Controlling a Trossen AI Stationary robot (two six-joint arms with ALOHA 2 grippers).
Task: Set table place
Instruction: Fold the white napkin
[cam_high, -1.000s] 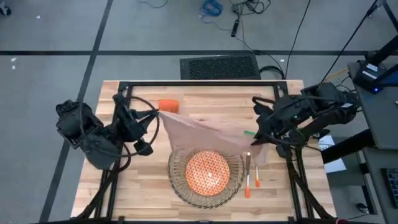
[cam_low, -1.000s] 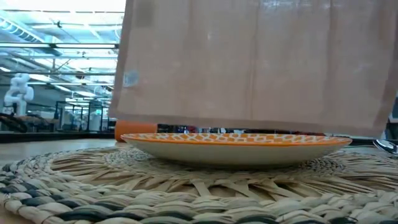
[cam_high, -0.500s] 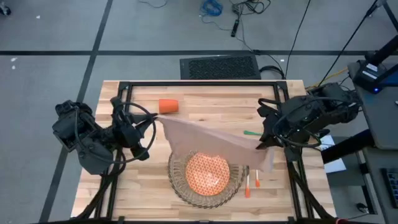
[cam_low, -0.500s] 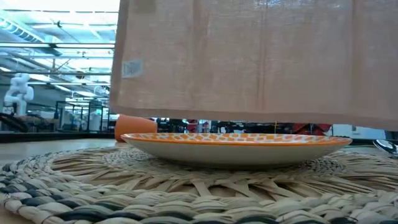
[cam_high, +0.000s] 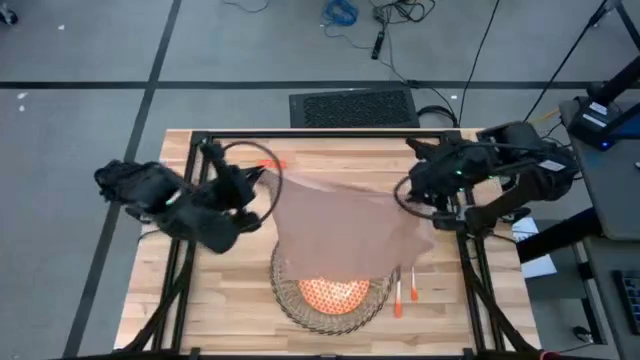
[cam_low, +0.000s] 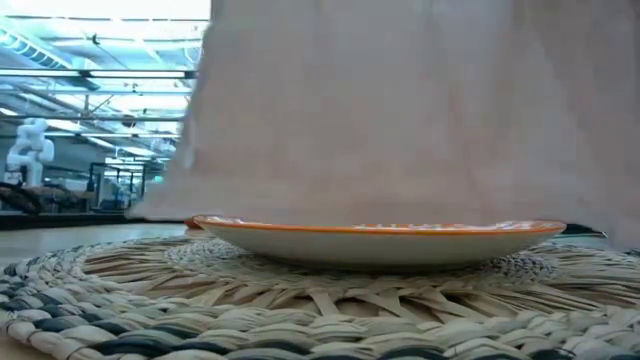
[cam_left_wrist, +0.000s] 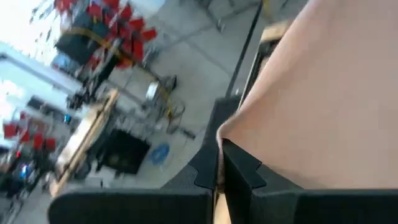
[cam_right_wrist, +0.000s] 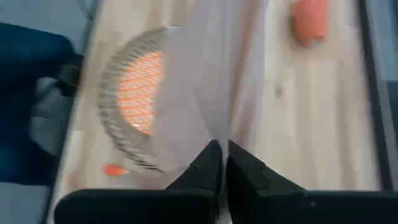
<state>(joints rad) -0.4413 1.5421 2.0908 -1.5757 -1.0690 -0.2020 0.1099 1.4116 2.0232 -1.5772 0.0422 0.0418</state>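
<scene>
**Napkin hanging between 2 end effectors above the plate**

A grey floor with dark tape lines and loose cables is surrounding the light-wood desk (cam_high: 230, 290), which has a black frame lying on top. A black mat is lying on the floor just past the desk's far edge.

The beige napkin (cam_high: 345, 225) is spreading in the air over the middle of the desk, held at 2 corners. The left end effector (cam_high: 262, 180) is pinching the napkin's far left corner; in the left wrist view its fingers (cam_left_wrist: 239, 168) are pressing together with the cloth edge between them. The right end effector (cam_high: 420, 205) is clamping the napkin's right side; in the right wrist view its 2 fingers (cam_right_wrist: 208, 165) are meeting on a fold of the cloth.

The napkin is covering most of the orange-patterned plate (cam_high: 335, 293), leaving only the near part showing. The plate is resting in the centre of the round woven placemat (cam_high: 290, 300), near the desk's front edge. In the low view the cloth is hanging like a curtain down to the plate's rim.

Orange-handled cutlery (cam_high: 400, 293) is lying just beside the placemat on its right. The orange cup (cam_right_wrist: 310, 22) is lying on its side on the far part of the desk, partly hidden behind the left arm in the high view.
</scene>
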